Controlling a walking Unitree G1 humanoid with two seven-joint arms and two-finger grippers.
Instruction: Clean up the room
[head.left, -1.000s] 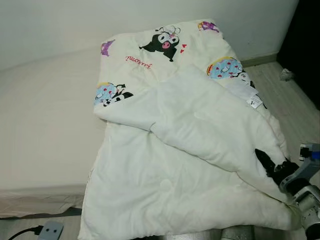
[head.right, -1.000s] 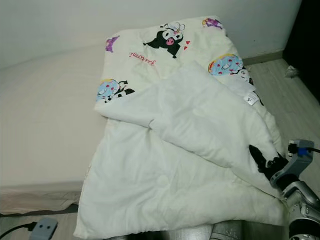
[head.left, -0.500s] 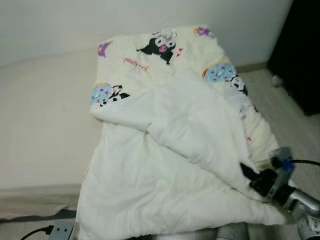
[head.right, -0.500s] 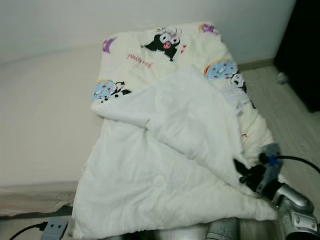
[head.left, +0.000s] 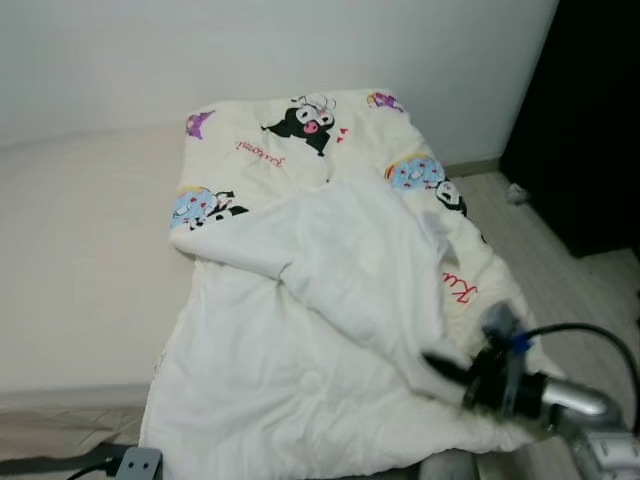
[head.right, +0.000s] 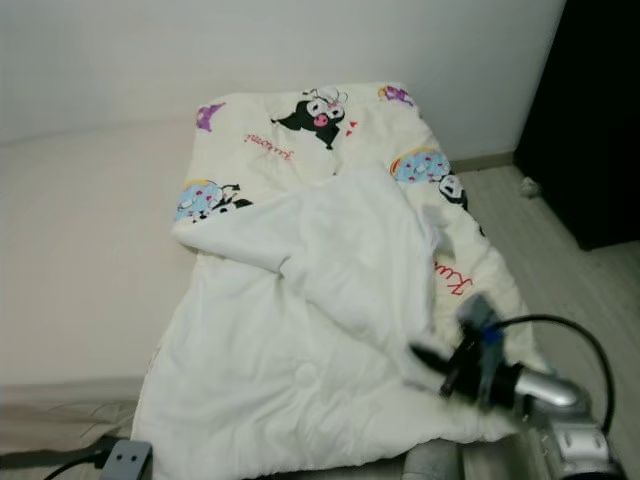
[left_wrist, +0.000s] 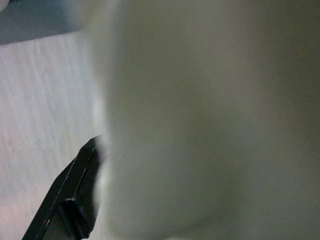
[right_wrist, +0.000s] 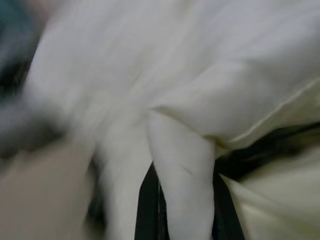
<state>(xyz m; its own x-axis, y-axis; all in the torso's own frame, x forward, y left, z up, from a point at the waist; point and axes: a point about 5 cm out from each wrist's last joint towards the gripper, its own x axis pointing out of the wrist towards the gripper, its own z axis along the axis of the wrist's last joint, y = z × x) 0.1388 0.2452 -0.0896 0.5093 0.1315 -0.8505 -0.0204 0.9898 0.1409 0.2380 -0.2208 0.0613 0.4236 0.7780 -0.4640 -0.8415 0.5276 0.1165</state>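
A corner of the quilt (head.left: 330, 300) on the bed (head.left: 80, 270) is clamped by the right gripper (head.left: 445, 370) — folding is judged under way — and a carry toward the near left is called for next.

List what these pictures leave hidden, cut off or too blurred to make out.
- Left gripper: in the left wrist view the quilt covers all but one black finger, so open or shut cannot be told.
- Right gripper: the right wrist view is motion-blurred; a fold of quilt sits between its fingers.
- Left gripper's grey camera mount: cut off by the right eye view's bottom edge.
- Small pale object on the floor by the dark doorway: too small to identify.
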